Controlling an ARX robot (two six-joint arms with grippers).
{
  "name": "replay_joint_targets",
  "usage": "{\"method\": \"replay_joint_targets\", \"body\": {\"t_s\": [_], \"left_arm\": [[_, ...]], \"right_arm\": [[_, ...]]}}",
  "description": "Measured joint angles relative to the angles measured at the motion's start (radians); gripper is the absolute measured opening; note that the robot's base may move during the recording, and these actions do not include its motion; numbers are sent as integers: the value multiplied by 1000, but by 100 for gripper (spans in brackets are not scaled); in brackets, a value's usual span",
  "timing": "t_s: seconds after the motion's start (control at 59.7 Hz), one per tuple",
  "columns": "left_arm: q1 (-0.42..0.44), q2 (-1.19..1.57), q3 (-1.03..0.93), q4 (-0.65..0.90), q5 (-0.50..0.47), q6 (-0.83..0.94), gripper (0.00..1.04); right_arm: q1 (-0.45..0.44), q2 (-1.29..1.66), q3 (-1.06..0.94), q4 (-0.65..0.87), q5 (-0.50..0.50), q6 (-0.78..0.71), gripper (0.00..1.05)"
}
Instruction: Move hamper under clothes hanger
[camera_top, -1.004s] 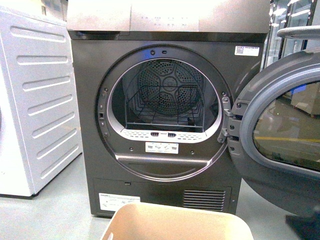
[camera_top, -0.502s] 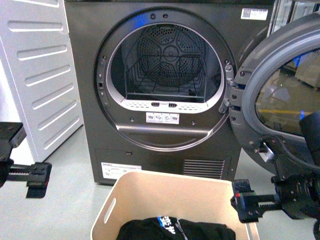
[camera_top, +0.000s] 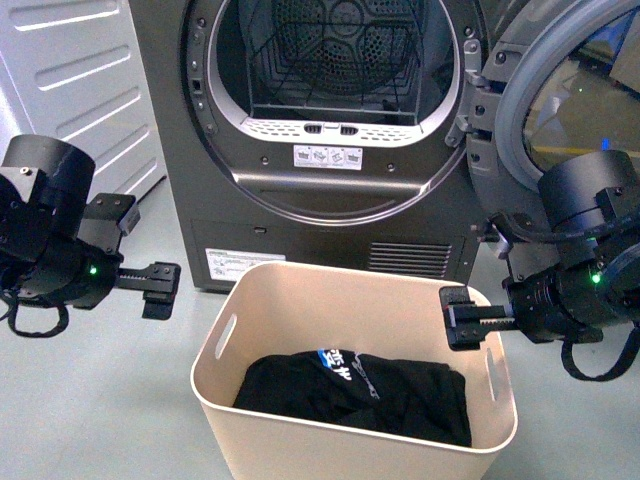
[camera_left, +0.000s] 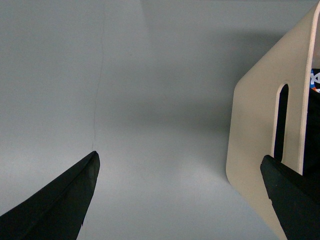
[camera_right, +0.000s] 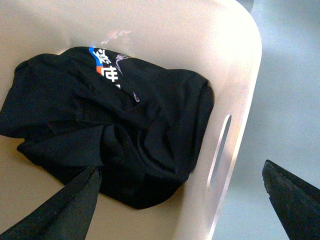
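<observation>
Hamper (camera_top: 330, 445) lies beside left end effector (camera_top: 160, 289); right end effector (camera_top: 457, 318) straddles its rim.

The hamper (camera_top: 300, 440) between the two grippers is plain beige with no pattern. Inside it, just beside the right gripper (camera_top: 455, 317), lies a black garment (camera_top: 370, 395) with lettering in white, blue and orange-red. The right gripper and the left gripper (camera_top: 160, 290) are both matt black. Beyond them the dryer (camera_top: 330, 215) is dark grey, with a silver lip (camera_top: 330, 130) at its opening and a drum (camera_top: 350, 25) dotted with holes. Outward of the left gripper stands a white machine (camera_top: 80, 110) with ribbed panelling. The floor (camera_top: 90, 400) is pale grey.
</observation>
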Motion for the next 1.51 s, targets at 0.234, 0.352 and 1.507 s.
{"method": "replay_joint_targets", "body": {"t_s": [0.234, 0.352, 1.507], "left_arm": [[-47, 76, 109, -56, 0, 6, 98], [-66, 108, 151, -76, 0, 10, 98], [-165, 386, 558, -319, 25, -63, 98]], "right_arm": [[-1, 51, 57, -14, 26, -6, 97], [-2, 79, 69, -14, 37, -10, 97], [-61, 286, 273, -80, 105, -18, 97]]}}
